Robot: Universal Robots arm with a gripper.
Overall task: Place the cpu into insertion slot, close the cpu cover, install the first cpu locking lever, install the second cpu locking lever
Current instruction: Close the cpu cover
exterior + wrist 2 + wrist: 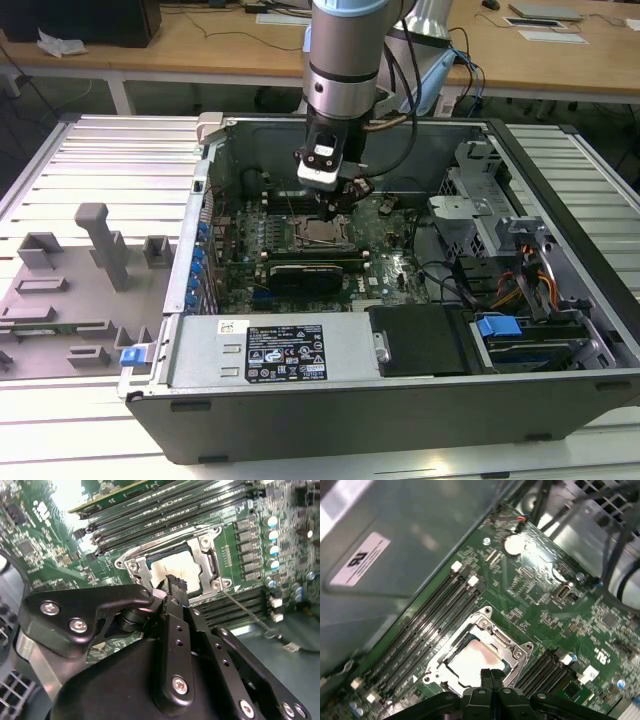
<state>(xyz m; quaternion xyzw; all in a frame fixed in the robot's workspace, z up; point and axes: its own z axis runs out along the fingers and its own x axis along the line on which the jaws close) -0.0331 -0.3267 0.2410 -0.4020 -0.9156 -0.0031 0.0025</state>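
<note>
The cpu [175, 564] lies flat in the insertion slot [216, 565] on the green motherboard, its pale metal top showing through the window of the cpu cover [202, 555]. The silver cover frame [506, 649] lies down around the chip [472, 657]. A thin metal lever [242, 612] runs out from one socket corner across the black memory slots. My gripper [173, 581] hangs just above the chip's edge with its black fingers shut together and nothing between them. In the exterior view the gripper [338, 212] stands right over the socket [322, 234] inside the open computer case.
Long black memory slots [427, 620] flank the socket on both sides. Case walls [330, 135], a silver power supply [425, 340] and drive bays with cables [520, 280] ring the board. Grey fixtures [95, 245] stand on the slatted table at the exterior view's left.
</note>
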